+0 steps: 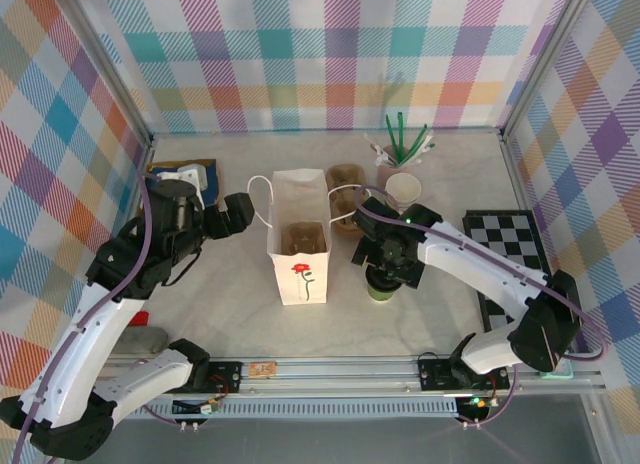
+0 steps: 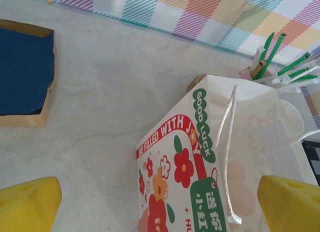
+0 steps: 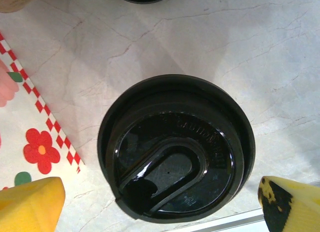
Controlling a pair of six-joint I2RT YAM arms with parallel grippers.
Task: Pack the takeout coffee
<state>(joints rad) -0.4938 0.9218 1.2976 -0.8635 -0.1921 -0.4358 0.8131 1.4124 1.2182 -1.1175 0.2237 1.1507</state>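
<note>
- Table (image 1: 225, 319): pale, marble-patterned surface, with both arm bases at its near edge.
- Takeout coffee (image 1: 381, 290): small green cup standing upright on the table, just to the right of the white paper bag (image 1: 297, 269) and apart from it. Its black lid (image 3: 175, 147) is seated on the cup.
- Right gripper (image 1: 386, 256): held directly above the takeout coffee with its jaws spread wide. In the wrist view, the yellow fingertips (image 3: 31, 204) stand to either side of the lid, clear of its rim.
- White paper bag: upright with its mouth open. A red flower is printed on the near face, and a brown cardboard carrier (image 1: 303, 237) sits inside.
- Left gripper (image 1: 240, 212): just left of the bag near its cord handle, jaws spread wide and holding nothing.
- Chequered board (image 1: 510, 249): lies flat at the right, beside the right arm.
- Blue tray (image 2: 20, 72): at the far left of the table.
- Cream cup (image 1: 403, 189) and green sticks (image 1: 405, 142): stand at the far right, behind the coffee.
</note>
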